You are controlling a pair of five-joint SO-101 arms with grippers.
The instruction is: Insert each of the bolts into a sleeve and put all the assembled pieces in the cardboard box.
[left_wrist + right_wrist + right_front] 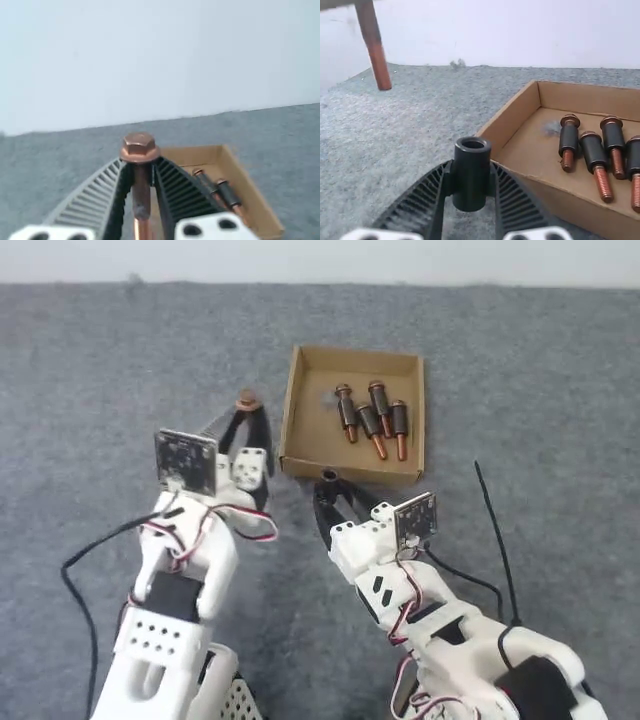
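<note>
Left gripper (247, 413) pinching bolt (247, 398) under head, shank hanging down. Right gripper (470, 186) pinching sleeve (472, 150), opening up, beside box (290, 410) wall. Bolt at 10 o'clock from sleeve, apart. Risk: off-line shank catches sleeve edge, twists sleeve loose.

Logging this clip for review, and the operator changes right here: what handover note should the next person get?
Left tool: shut on a copper bolt, head up, held beside the cardboard box.
Right tool: shut on a black sleeve, upright with its bore open at the top, near the box's front wall.
Bolt and sleeve are apart, not yet mated.
Done: four assembled pieces lie in the box.
Left to do: insert the bolt into the sleeve, then put that piece in the box.
</note>
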